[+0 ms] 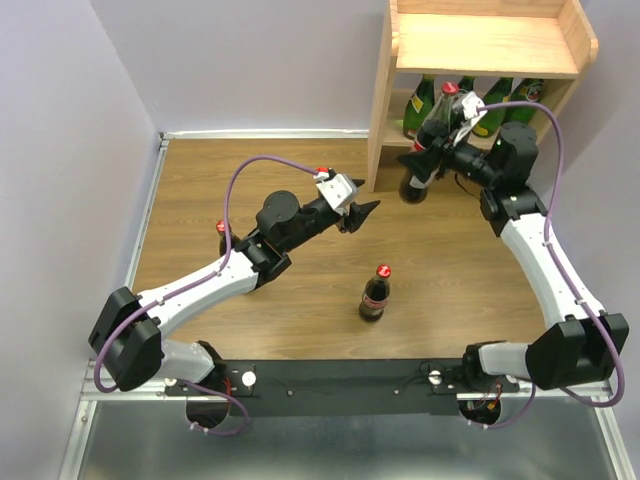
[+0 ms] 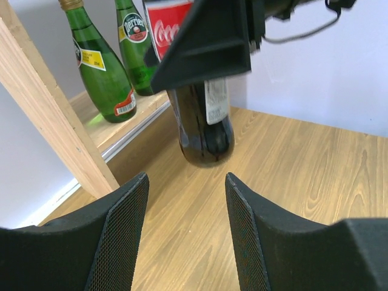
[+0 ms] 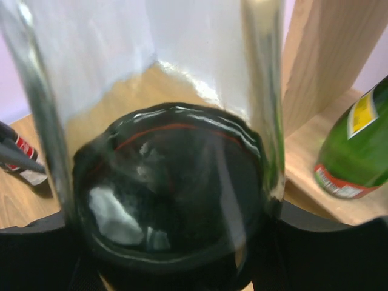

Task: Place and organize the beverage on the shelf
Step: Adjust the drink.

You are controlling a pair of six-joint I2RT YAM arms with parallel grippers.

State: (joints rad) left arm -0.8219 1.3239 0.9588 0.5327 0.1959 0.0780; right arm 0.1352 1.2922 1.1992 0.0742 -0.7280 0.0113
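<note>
The wooden shelf (image 1: 480,60) stands at the back right, and green bottles (image 1: 420,100) stand on its lower tier. My right gripper (image 1: 428,158) is shut on a dark cola bottle (image 1: 420,170) and holds it tilted in front of the lower tier, its base high over the table. This bottle fills the right wrist view (image 3: 170,182) and also shows in the left wrist view (image 2: 203,121). My left gripper (image 1: 365,212) is open and empty, a short way left of that bottle (image 2: 187,236). A second cola bottle (image 1: 375,295) stands mid-table. A third one's red cap (image 1: 221,228) shows behind my left arm.
The shelf's left side panel (image 2: 54,115) stands close on the left of the held bottle. Four green bottles (image 2: 100,73) stand on the lower tier behind it, and one (image 3: 357,145) shows at the right of the right wrist view. Grey walls close off the back and the left.
</note>
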